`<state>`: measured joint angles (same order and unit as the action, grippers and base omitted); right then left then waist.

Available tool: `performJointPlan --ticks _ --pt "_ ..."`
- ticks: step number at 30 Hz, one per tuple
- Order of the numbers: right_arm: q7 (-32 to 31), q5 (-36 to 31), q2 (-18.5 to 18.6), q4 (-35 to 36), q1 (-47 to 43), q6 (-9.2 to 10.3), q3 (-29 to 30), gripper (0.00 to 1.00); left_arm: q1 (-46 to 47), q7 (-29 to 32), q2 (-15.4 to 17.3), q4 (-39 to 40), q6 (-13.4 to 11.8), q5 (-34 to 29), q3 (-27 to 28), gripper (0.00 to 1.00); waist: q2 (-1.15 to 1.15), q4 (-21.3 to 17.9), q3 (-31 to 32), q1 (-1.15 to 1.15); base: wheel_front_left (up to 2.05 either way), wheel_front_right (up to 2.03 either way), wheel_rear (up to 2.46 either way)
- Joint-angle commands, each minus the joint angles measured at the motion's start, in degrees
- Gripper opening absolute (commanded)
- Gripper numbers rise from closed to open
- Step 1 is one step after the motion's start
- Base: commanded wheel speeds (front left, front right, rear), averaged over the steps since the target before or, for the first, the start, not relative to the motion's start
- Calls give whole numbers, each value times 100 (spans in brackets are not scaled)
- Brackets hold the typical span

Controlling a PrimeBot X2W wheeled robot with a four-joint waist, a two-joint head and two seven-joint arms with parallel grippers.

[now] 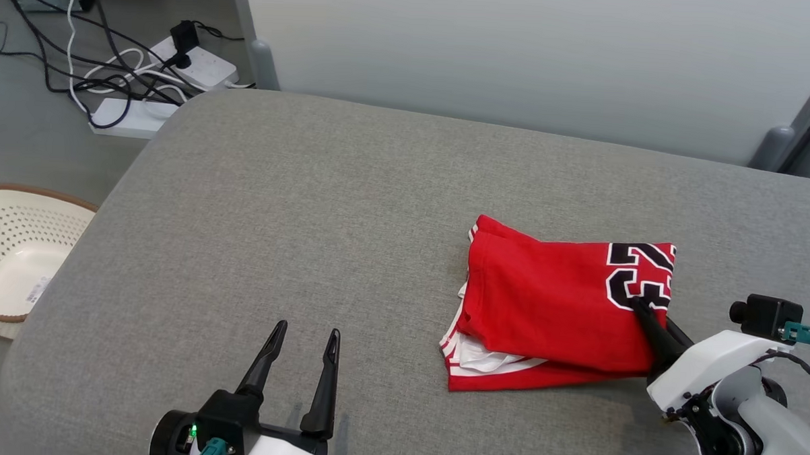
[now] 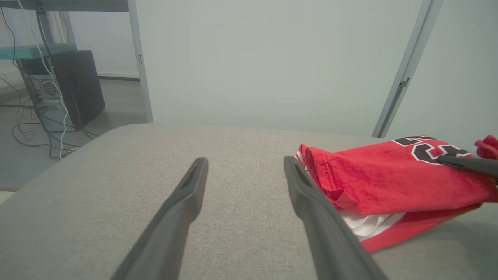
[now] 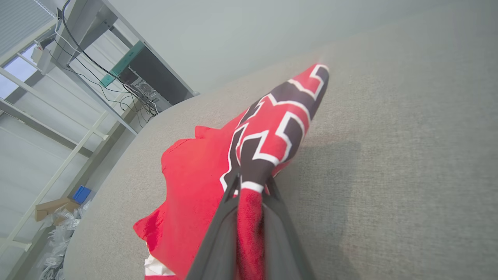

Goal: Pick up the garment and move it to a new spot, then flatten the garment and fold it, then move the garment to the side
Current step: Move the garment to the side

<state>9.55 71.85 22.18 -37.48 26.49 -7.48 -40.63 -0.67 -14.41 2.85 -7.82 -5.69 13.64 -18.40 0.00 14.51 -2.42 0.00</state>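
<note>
- Two dark fingers of the right gripper (image 1: pixel 638 306) (image 3: pixel 252 186) are pinched nearly together on the near-right corner of the garment (image 1: pixel 550 307), with a fold of red cloth squeezed between them just below the black-and-white number.
- In the right wrist view the gripped edge stands up off the grey surface (image 1: pixel 311 204). The number panel forms a ridge beyond the fingertips and throws a shadow beside it.
- The rest of the garment, a red jersey folded into a rough rectangle, lies on the right half of the surface. White trim and a white inner layer show at its near-left edge.
- The left gripper (image 1: pixel 307 332) (image 2: pixel 245 161) sits at the near edge of the surface, to the left of the garment. Its fingers are spread wide, holding nothing, and point across bare fabric, clear of the garment.
- Past the left edge of the surface a cream perforated basket (image 1: pixel 13 254) sits on the floor.
- Farther back on that side, white power strips (image 1: pixel 195 62) lie among tangled cables (image 1: pixel 54 53).
- A pale wall panel (image 1: pixel 519 56) runs behind the surface, and the left wrist view shows a black computer tower (image 2: pixel 78 85) beyond the far-left corner.
</note>
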Motion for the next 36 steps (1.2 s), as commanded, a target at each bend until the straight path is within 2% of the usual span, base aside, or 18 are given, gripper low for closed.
performJointPlan --ticks 1,7,13,16,25,36 --pt "148 -133 169 138 152 -1 -106 0 188 -59 3 159 -15 15 195 100 0 -111 23 0 0 0 0" --pt "434 -629 421 0 356 -1 -395 0 233 -59 3 156 29 17 237 100 0 -527 6 0 0 0 0" --pt "534 -1068 536 -182 462 -1 -313 0 341 -59 3 156 64 85 257 100 0 -1047 -31 0 0 0 0" --pt "542 -1465 532 -156 449 -1 54 0 431 -59 3 131 74 114 280 100 0 -1450 -59 0 0 0 0" --pt "544 -2185 376 131 68 -1 811 0 595 -59 3 58 122 84 295 100 0 -2318 -96 0 0 0 0" --pt "544 -2660 177 297 -387 -1 1412 0 783 -59 3 -57 164 54 127 100 0 -3095 -108 0 0 0 0"
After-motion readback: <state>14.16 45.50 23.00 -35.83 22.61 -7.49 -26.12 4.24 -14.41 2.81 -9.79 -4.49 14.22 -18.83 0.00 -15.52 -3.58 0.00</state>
